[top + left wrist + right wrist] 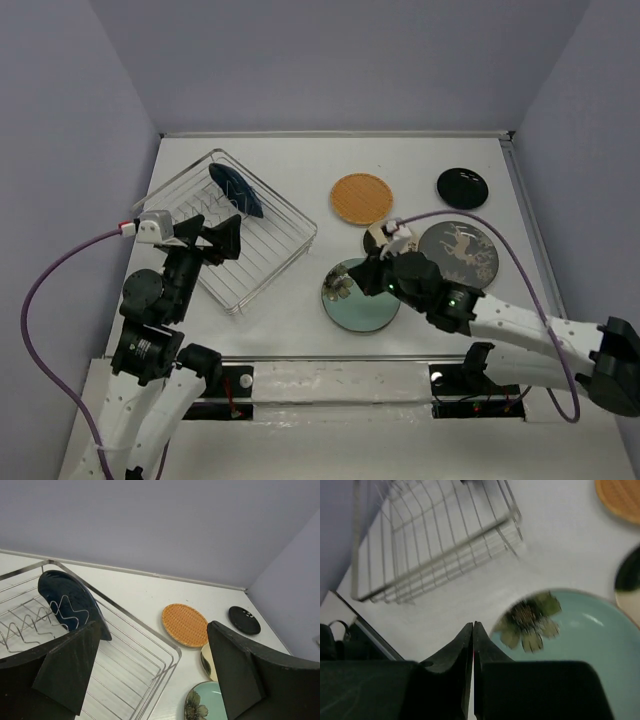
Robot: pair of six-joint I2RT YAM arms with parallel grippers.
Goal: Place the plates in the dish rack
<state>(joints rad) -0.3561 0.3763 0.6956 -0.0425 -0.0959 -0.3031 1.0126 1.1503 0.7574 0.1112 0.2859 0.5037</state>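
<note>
The dish rack (262, 262) is a shiny silver wire basket with rows of little upright wires. It sits at a slant on the left side of the table. One plate is in it: the dark blue teardrop plate (69, 601) stands on its edge between the wires at the far end.

The other five plates lie flat on the table, to the right of the rack. The orange round plate (362, 198) has a woven look. The small black plate (463, 186) is shiny and sits far back on the right. The grey plate (462, 254) has a pale deer on it. The small cream plate (208, 663) lies between the orange plate and the teal one. The big pale teal plate (580, 645) has a dark flower near its rim.

The left gripper (213, 238) hangs over the rack with its two fingers wide apart, holding nothing. The right gripper (473, 630) is by the flower edge of the teal plate, its fingers pressed together with nothing between them.

The table (300, 160) is white and smooth. Plain grey-purple walls (330, 60) stand around it.
</note>
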